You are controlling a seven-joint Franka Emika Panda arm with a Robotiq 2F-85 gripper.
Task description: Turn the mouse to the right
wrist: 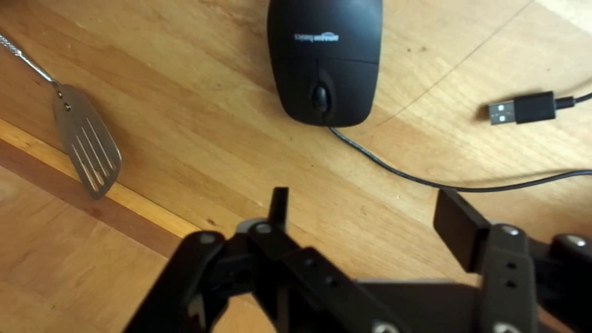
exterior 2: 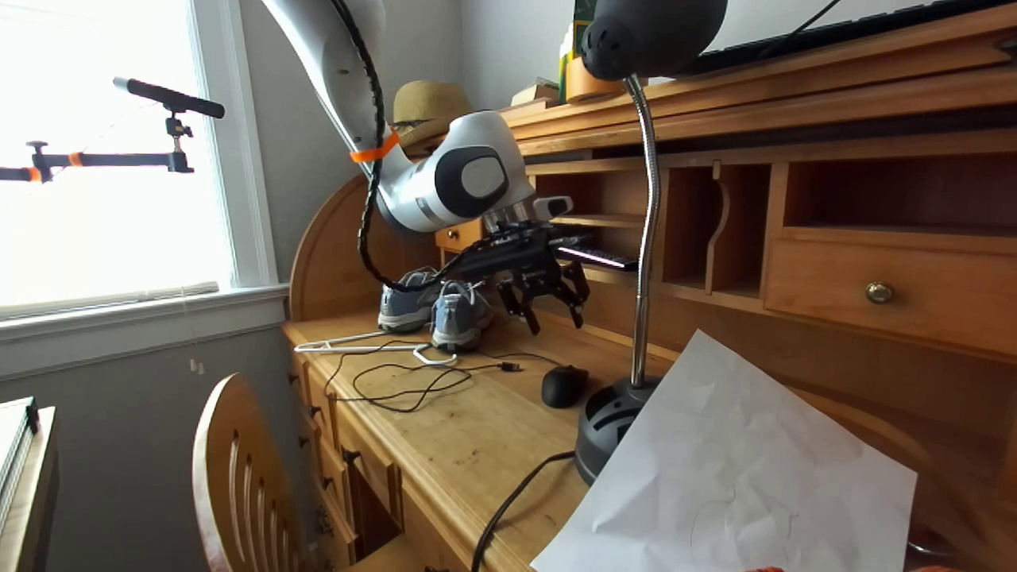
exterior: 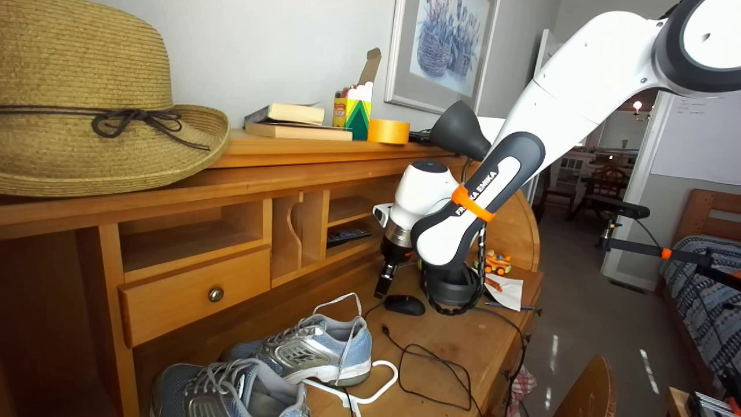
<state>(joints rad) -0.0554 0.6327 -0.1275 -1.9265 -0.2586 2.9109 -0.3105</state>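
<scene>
Sitting closed at the near end in an exterior view is a drawer (exterior: pixel 188 301). Past it, a cubby (exterior: pixel 347 251) is holding a dark, remote-like thing (exterior: pixel 348 234), and on the top shelf (exterior: pixel 283 153) a crayon box (exterior: pixel 347 116) is holding crayons (exterior: pixel 348 91). Farther along, the arm (exterior: pixel 570 101) is slanting down, bent at the wrist (exterior: pixel 425 188), and the gripper (wrist: pixel 367 215) is pointing downward over the desk (exterior 2: pixel 485 433), fingers (wrist: pixel 458 226) spread apart. Clear of the fingertips, the mouse (wrist: pixel 325 60) is lying on the desk just beside the lamp base (exterior 2: pixel 608 415).
</scene>
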